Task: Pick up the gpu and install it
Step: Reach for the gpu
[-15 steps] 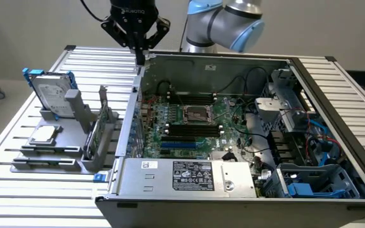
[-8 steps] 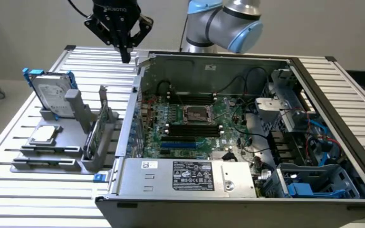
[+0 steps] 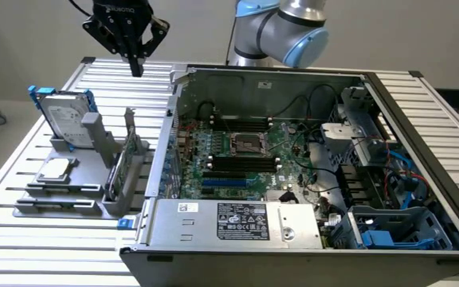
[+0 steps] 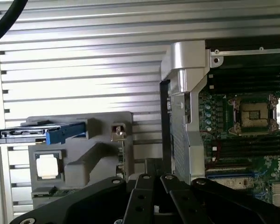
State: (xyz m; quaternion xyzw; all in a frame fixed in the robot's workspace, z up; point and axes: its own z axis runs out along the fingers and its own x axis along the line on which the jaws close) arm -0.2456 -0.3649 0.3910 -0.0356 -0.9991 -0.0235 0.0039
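GPU, thin green card w/ silver end bracket [image 3: 134, 156], stands on edge in grey parts rack [image 3: 62, 203], untouched. Black gripper [image 3: 138, 70] hovers well above, clenched, empty. Step: approach, pre-pick. Grasp prob. needs jaws parted, aligned w/ card's top edge.

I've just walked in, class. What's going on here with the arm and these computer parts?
The robot arm's gripper hangs shut and empty, high above the slatted table. The gpu stands on edge in the grey holder, which sits beside the open computer case, on the exterior view's left of it. The gripper touches nothing, and the gpu is not yet picked up or installed.
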